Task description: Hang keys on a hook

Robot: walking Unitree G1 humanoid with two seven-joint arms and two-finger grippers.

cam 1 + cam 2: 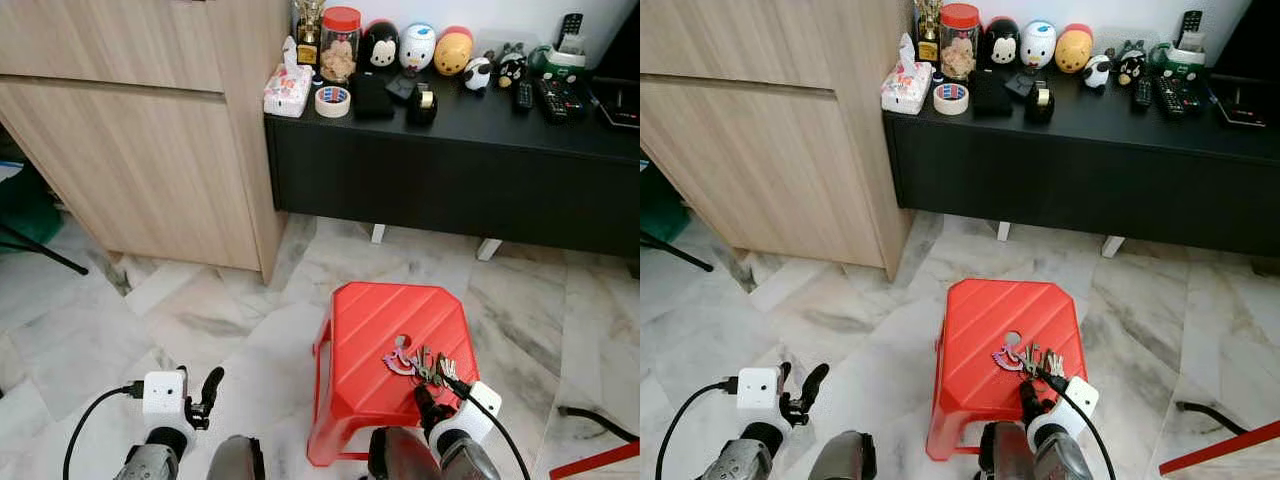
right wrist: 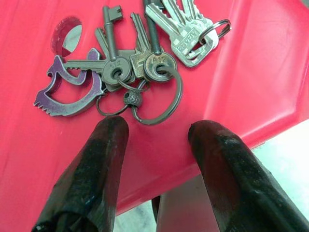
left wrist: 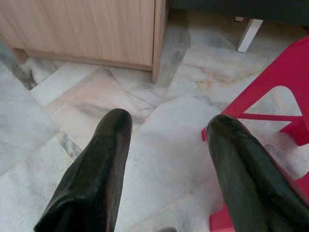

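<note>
Grabbing comes first: key bunch (image 2: 140, 63) lies flat on red plastic stool (image 1: 385, 320), near its front edge, w/ purple keychain charm (image 2: 67, 92) beside it. Right gripper (image 2: 154, 133) hovers just short, fingers apart, nothing held. Best to pinch the big ring (image 2: 161, 99), not loose keys. Left gripper (image 3: 166, 140) idle over marble floor (image 3: 159, 159), fingers apart.

head pair down on red stool (image 1: 395, 330); wrist views close, floorward
</note>
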